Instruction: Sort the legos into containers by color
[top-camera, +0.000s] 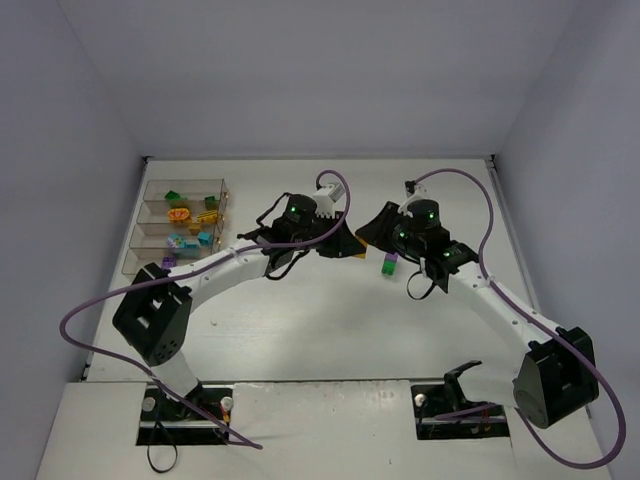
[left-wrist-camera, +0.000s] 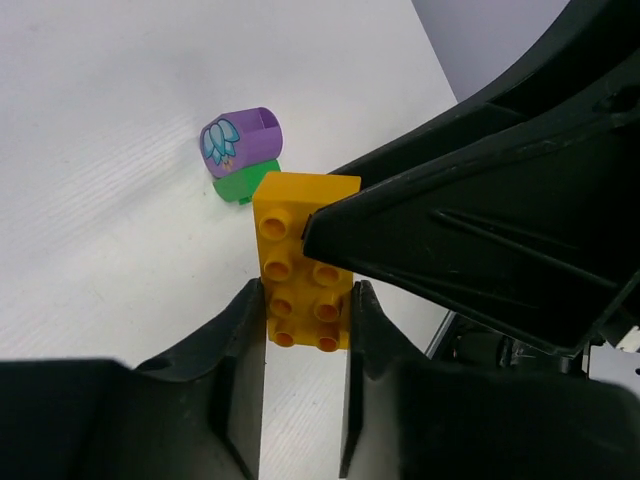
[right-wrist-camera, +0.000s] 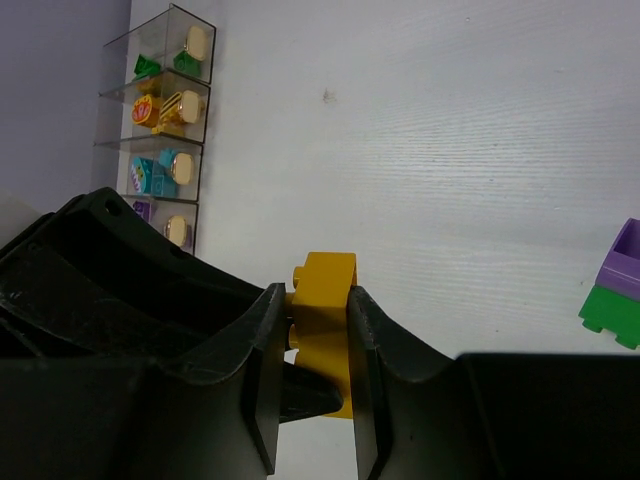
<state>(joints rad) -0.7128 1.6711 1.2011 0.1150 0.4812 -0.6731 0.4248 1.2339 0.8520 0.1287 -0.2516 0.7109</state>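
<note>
Where left claw (left-wrist-camera: 307, 305) meets right claw (right-wrist-camera: 316, 305), both pinch yellow brick (left-wrist-camera: 287, 235) (probably aloft).

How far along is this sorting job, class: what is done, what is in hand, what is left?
Done: sorted bricks lie in each compartment of the containers. In hand: the yellow brick, clamped by both the left gripper and the right gripper. Left: binning it, then the purple-and-green stack lying on the table.

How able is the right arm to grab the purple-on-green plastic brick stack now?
Likely not yet: right gripper has jaws shut on the yellow plastic brick. The purple-on-green stack sits nearby, uncovered.
</note>
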